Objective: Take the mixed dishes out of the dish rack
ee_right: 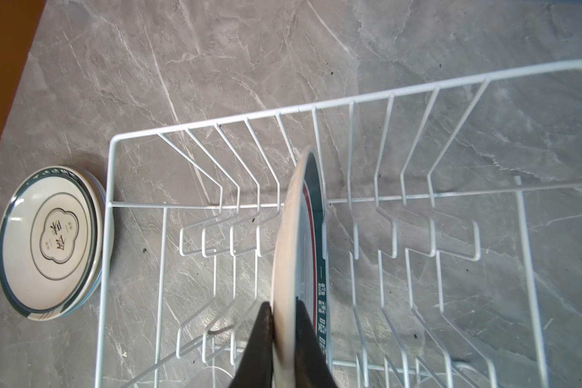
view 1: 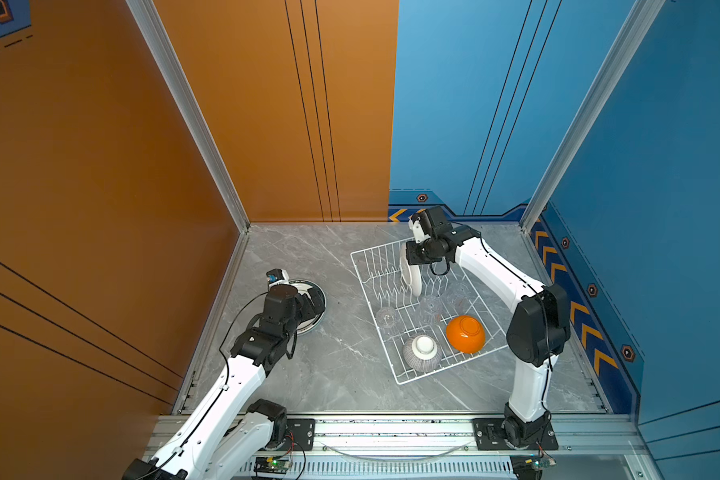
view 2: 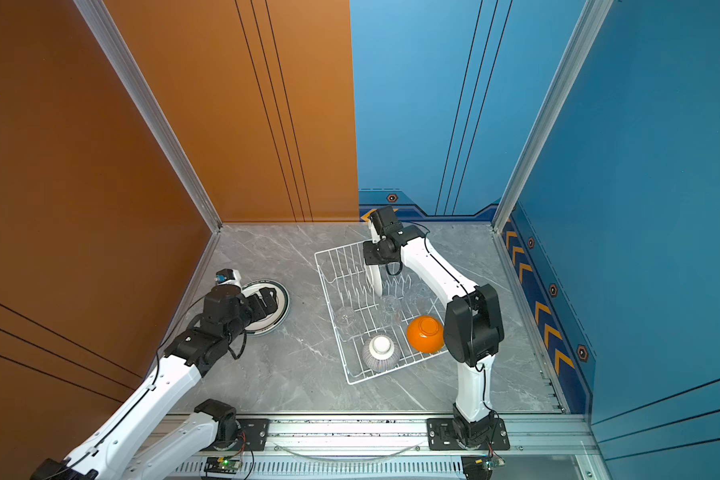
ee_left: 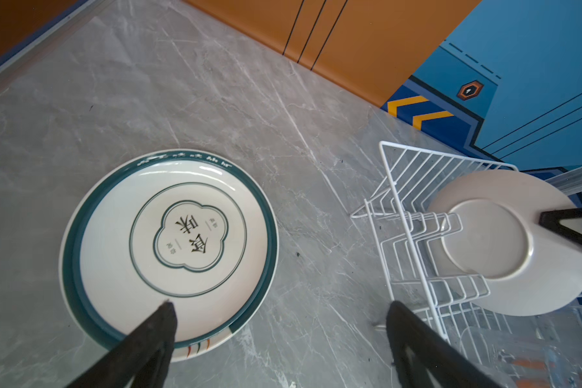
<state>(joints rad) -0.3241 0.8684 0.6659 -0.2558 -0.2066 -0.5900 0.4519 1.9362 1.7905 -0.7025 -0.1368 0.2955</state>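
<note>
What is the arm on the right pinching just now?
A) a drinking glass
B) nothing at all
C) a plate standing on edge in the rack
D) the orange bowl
C: the right gripper is shut on the rim of the plate, which stands on edge in the dish rack; the orange bowl lies untouched.

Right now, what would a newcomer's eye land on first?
The right gripper pinches a white-backed plate standing on edge in the dish rack, far end. The orange bowl sits upside down at the rack's near right, and the teal-ringed plate lies flat on the table under the open left gripper.
</note>
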